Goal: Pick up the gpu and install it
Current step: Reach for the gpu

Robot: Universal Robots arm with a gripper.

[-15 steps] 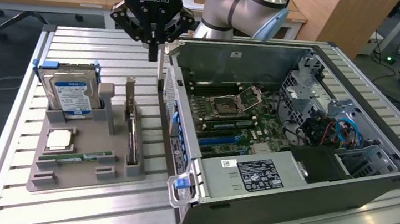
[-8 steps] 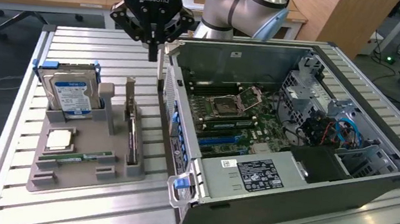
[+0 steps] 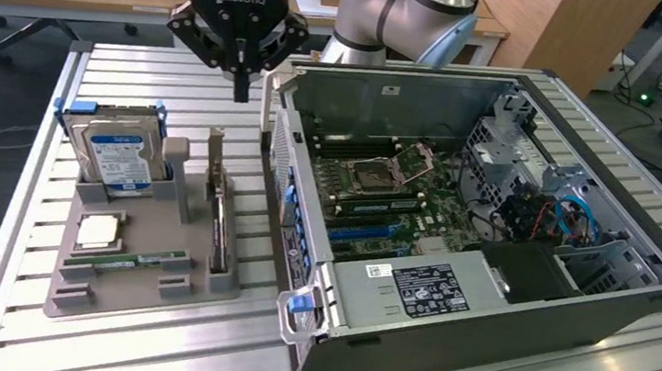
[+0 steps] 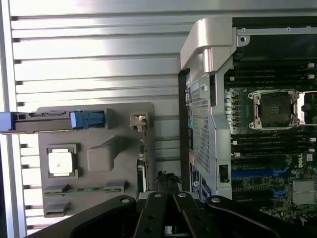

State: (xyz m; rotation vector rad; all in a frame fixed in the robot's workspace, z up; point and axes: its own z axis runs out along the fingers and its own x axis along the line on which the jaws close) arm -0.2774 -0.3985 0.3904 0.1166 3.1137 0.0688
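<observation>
The gpu (image 3: 219, 218) stands on edge in a slot of the grey holder (image 3: 135, 292), its silver end bracket (image 3: 214, 150) at the far end. From above, the gpu (image 4: 144, 153) appears as a thin strip along the holder's side nearest the computer. My gripper (image 3: 240, 91) hangs above the table beside the gpu, between the holder and the open computer case (image 3: 468, 283). Its fingers are shut together with nothing between them. In the wrist view the gripper (image 4: 166, 184) sits beside the gpu's near end. The motherboard (image 3: 385, 196) lies exposed inside the case, with blue slots (image 3: 363, 236).
A silver hard drive with a blue-white label (image 3: 120, 159) stands upright in the holder at the exterior view's left. A processor (image 3: 96, 231) and a narrow green memory stick (image 3: 126, 261) lie in the holder. The case wall (image 3: 289, 158) rises right beside the gpu. Desks stand behind.
</observation>
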